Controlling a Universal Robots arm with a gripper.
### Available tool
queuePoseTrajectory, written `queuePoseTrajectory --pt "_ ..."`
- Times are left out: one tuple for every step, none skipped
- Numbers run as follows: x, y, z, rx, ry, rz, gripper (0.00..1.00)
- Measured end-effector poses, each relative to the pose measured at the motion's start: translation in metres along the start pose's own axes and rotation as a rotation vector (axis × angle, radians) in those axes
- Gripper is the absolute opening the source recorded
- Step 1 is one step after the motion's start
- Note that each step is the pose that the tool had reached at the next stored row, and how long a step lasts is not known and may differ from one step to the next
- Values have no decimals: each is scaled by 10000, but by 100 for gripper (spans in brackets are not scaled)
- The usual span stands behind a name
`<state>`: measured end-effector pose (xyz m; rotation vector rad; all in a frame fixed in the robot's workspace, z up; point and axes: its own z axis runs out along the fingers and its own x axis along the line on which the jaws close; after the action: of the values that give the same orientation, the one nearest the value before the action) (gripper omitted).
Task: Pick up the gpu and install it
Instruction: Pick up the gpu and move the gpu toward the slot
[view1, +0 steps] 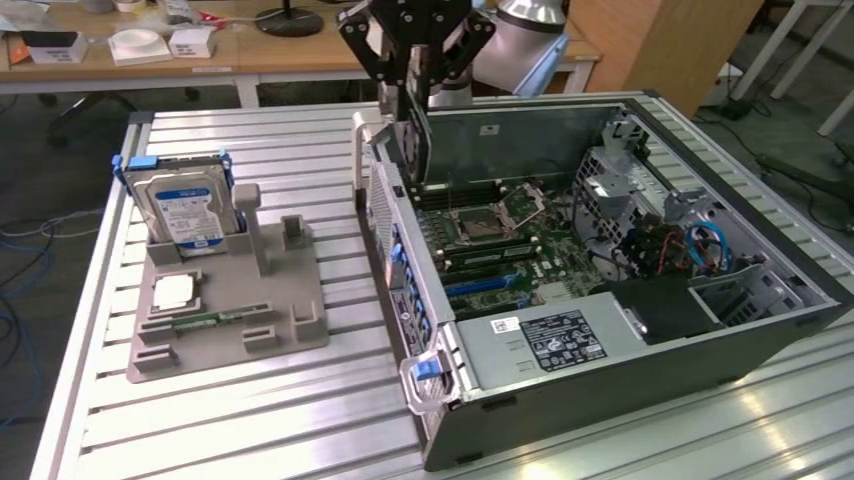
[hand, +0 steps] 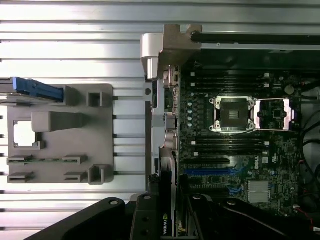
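The gpu (view1: 415, 125) hangs on edge, a thin dark card with its metal bracket toward the case's rear wall. My gripper (view1: 420, 80) is shut on its upper edge, above the back corner of the open computer case (view1: 747, 330). In the wrist view the gpu (hand: 167, 190) runs edge-on between my fingers (hand: 144, 216), with a green logo on it. It is in the air above the rear panel, beside the motherboard (hand: 235, 150). The blue expansion slot (hand: 207, 171) lies just inside, close to the card's line.
A grey holder (view1: 227, 300) stands on the slatted table (view1: 267, 420) at the exterior view's left. It carries a silver hard drive (view1: 187, 210), a processor chip (view1: 174, 292) and a green memory stick (view1: 214, 321). The processor socket (hand: 234, 114) sits mid-board.
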<state>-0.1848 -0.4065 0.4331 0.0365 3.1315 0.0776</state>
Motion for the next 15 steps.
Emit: queuePoseTrajectory --pt "-27 0 -1 0 1 1 26" --pt "-55 1 -2 0 1 0 26" --pt "-82 0 -3 0 1 0 26" --pt "-106 0 -6 -1 3 2 26" --pt "-127 -1 -8 0 4 6 26" --pt "-149 -2 -10 -1 5 10 26" --pt "-170 -4 -11 0 6 11 26" --pt "-191 -6 -12 0 7 13 26" --pt "-214 -7 -12 0 9 14 26" --pt "-239 -9 -13 0 11 15 26" --pt "-263 -11 -14 0 14 15 26" --pt "-284 -12 -15 0 15 17 26" --pt "-306 -13 -16 0 17 20 26" --pt "-328 -14 -17 0 19 20 26" --pt "-348 -14 -18 0 20 21 26"
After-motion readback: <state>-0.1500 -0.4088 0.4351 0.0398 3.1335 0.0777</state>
